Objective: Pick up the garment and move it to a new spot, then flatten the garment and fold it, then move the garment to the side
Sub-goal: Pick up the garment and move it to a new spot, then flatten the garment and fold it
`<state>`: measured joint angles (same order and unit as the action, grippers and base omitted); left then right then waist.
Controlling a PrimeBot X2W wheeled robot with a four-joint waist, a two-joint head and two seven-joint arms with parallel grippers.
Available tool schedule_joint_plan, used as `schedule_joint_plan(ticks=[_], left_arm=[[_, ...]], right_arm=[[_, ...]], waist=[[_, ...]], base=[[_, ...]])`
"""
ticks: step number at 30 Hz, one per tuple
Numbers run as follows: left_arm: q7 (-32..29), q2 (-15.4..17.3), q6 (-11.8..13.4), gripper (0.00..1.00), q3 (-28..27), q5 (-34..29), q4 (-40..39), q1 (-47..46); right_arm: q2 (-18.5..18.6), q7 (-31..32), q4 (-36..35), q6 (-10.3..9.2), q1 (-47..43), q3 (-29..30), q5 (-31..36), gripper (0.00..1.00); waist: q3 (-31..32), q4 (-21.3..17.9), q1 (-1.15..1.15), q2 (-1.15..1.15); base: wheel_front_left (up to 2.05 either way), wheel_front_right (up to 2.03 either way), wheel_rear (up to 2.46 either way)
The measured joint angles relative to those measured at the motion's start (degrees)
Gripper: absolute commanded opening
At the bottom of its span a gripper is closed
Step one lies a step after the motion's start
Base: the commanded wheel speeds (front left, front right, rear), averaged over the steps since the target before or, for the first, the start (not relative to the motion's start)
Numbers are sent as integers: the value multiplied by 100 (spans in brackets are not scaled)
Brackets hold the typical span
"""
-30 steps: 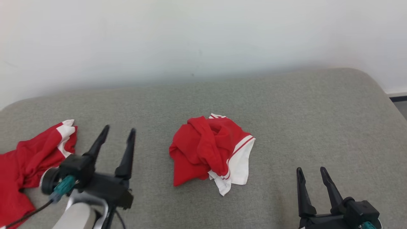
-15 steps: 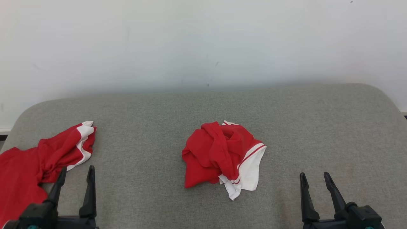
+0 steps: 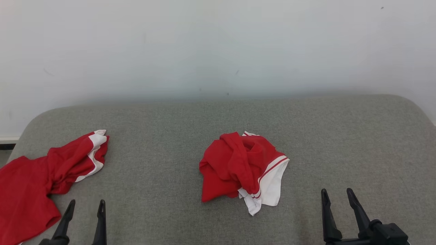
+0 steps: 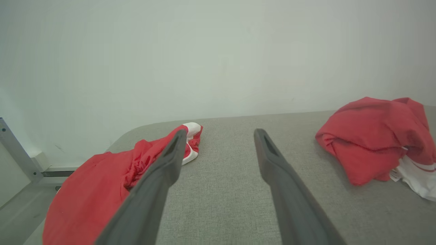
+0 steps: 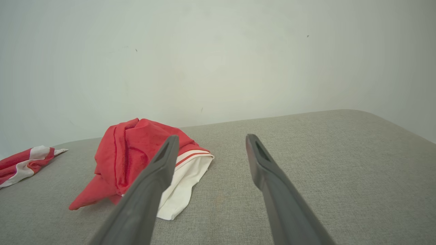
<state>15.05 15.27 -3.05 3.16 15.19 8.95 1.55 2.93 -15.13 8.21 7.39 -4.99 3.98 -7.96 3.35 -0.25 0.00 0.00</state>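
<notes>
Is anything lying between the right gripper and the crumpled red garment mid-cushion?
Nothing visible. Bare grey cushion lies between the open right gripper and the crumpled garment; the other red garment sits far left.

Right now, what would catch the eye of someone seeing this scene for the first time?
The crumpled red and white garment bunched in the middle of the grey padded surface stands out first. A second red garment sprawls at the surface's left end. The left gripper and right gripper sit open on the near side, holding nothing.
</notes>
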Motion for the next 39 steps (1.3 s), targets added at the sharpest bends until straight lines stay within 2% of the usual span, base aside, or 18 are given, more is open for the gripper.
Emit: schedule_joint_plan(ticks=[9,21,39], left_arm=[[0,-105,-149,100,-157,-414,99,80],[0,-344,-255,100,-456,-561,168,112],[0,-452,-354,100,-653,-713,227,123]], right_arm=[[0,0,45,0,-38,-2,33,100],[0,0,79,0,-99,-23,34,100],[-1,0,100,0,-142,-32,24,100]], waist=[[26,21,0,0],[44,51,0,0],[44,100,0,0]], base=[[0,0,0],[0,0,0],[0,0,0]])
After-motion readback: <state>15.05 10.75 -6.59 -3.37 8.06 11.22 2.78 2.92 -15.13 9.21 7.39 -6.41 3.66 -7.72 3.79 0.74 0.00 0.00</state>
